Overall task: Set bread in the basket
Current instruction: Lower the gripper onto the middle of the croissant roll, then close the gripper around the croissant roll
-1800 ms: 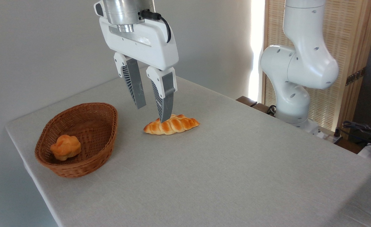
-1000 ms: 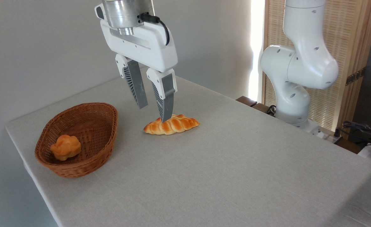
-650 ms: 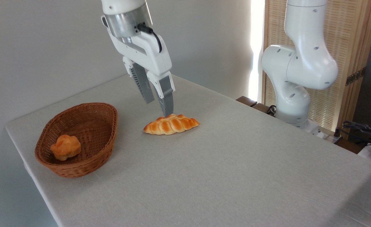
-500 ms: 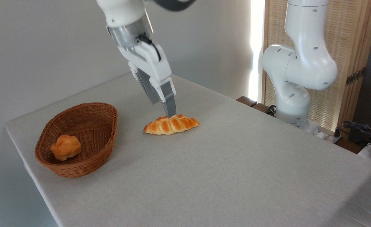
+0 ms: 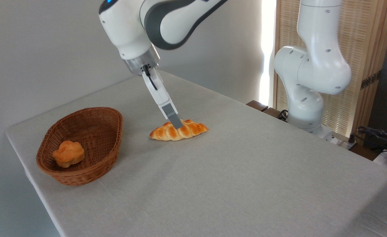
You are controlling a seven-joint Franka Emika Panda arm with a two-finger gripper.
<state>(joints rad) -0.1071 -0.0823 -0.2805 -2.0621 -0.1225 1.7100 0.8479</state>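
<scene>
Apparently mid-approach, the hand hung edge-on over the braided loaf, its spread indiscernible, loaf on the desk at the basket's three o'clock, awaiting a squeeze.

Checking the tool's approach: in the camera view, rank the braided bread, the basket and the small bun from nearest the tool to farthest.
1. Braided bread: right at the tool tip, mid-table.
2. Basket: to the left; its near rim comes next.
3. Small bun: inside the basket, farthest left.
</scene>
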